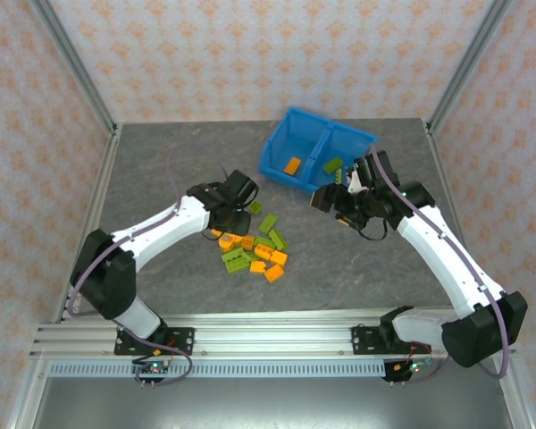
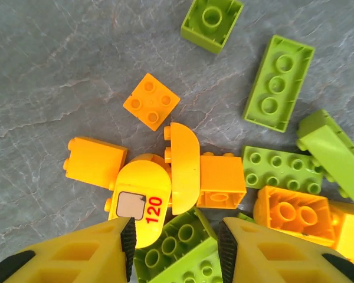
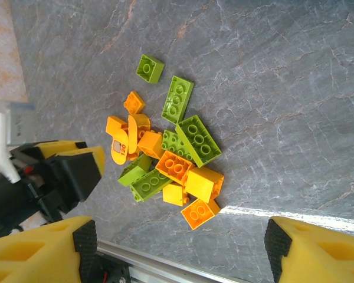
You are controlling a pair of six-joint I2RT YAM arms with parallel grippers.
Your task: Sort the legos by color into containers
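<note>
Showing red "120" | orange rounded lego (image 2: 143,203) | left end effector (image 2: 177,240) spread

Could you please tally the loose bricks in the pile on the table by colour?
Orange bricks: 9
Lime green bricks: 6
Total: 15. The bricks overlap, so one more could be hidden underneath.

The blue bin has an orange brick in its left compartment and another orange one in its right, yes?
No. The top view shows the right compartment of the blue bin holding a green brick, not an orange one. The orange brick in the left compartment is as you said.
</note>
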